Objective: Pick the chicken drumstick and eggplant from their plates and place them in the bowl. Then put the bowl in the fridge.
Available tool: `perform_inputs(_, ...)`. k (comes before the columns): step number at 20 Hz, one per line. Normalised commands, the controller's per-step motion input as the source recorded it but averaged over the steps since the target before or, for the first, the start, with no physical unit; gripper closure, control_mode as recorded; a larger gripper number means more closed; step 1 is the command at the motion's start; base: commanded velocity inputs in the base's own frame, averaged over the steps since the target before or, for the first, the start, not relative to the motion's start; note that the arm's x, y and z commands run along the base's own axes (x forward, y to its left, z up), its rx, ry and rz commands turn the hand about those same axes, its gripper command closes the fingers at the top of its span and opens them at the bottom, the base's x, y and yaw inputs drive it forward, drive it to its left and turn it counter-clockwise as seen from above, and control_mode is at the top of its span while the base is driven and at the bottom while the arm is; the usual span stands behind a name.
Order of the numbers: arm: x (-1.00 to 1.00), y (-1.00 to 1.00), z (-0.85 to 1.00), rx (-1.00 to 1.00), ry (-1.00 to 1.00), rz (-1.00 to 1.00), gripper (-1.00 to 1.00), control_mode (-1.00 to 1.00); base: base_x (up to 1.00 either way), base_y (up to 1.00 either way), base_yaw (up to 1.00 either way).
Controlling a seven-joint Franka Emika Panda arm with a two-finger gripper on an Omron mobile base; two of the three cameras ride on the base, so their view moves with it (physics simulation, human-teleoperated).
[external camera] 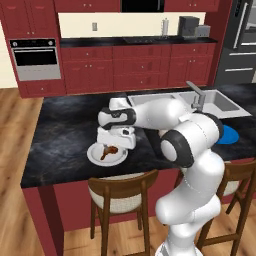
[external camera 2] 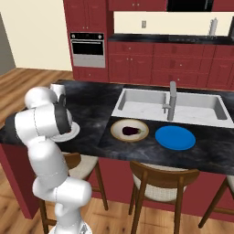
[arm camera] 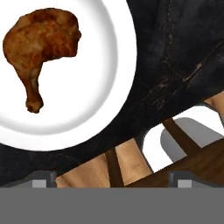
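The pincer [external camera: 116,145] hovers over the round white plate [external camera: 95,156], its jaws spread wide and holding nothing. The golden-brown chicken drumstick [arm camera: 39,46] lies on that plate, off to one side of the pincer's line, so a straight descent could miss or clip the rim. One small dark purple eggplant [external camera 2: 131,131] sits in the one tan-rimmed bowl [external camera 2: 115,124], beside the bare blue plate [external camera 2: 175,138], away from the white plate along the black marbled surface [external camera: 60,135]

- I'm driving in a home kitchen: red cabinets [external camera: 140,65], a built-in wall oven [external camera: 35,59].
- A dark stone table [external camera: 65,130] with sink [external camera 2: 171,106] and faucet [external camera 2: 171,98] (wooden stools [external camera: 122,197] tucked below).
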Motion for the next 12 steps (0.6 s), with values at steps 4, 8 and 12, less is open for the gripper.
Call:
perform_inputs(4,0.67,-0.01,-0.05,-0.02,0.05,-0.11,-1.00,-1.00,0.00,0.00,0.00)
perform_inputs(8,0.58,0.03,-0.06,-0.03,0.00,-0.09,-1.00,-1.00,0.00,0.00,0.00)
perform_inputs(12,0.18,0.17,-0.20,-0.15,-0.11,-0.11,-1.00,-1.00,0.00,0.00,0.00)
